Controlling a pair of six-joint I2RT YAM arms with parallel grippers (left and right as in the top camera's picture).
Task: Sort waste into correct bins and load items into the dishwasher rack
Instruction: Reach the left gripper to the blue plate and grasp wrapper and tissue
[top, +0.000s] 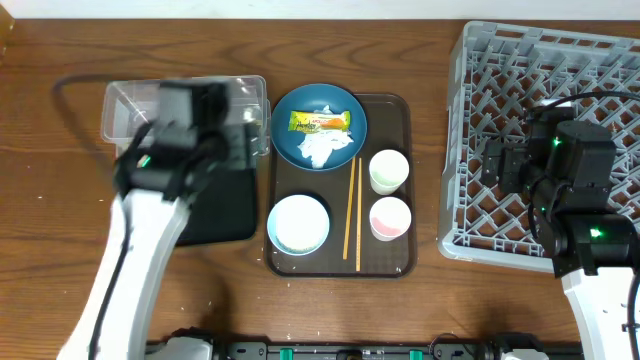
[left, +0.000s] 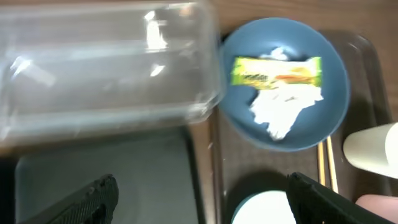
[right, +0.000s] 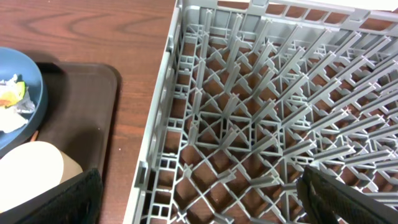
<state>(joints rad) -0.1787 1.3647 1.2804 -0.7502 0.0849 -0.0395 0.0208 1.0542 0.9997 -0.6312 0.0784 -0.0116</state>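
Observation:
On the blue plate (top: 288, 135) lie a green-yellow-orange snack wrapper (top: 320, 121) and a crumpled white tissue (top: 325, 148). A white bowl (top: 298, 223), two chopsticks (top: 351, 215), a green-lined cup (top: 388, 171) and a pink-lined cup (top: 390, 218) share the brown tray. My left gripper (top: 230, 140) hovers open and empty over the clear tub (top: 130, 105) and the black tray (top: 225, 215). In its wrist view the left gripper (left: 202, 205) faces the wrapper (left: 277, 71) and tissue (left: 283, 109). The open, empty right gripper (top: 500, 160) hangs over the grey dishwasher rack (top: 600, 70), near its left wall (right: 155, 143).
The brown serving tray (top: 395, 110) sits between the bins and the rack. A black cable (top: 70, 90) loops at the far left. Bare wooden table (top: 430, 60) separates tray and rack.

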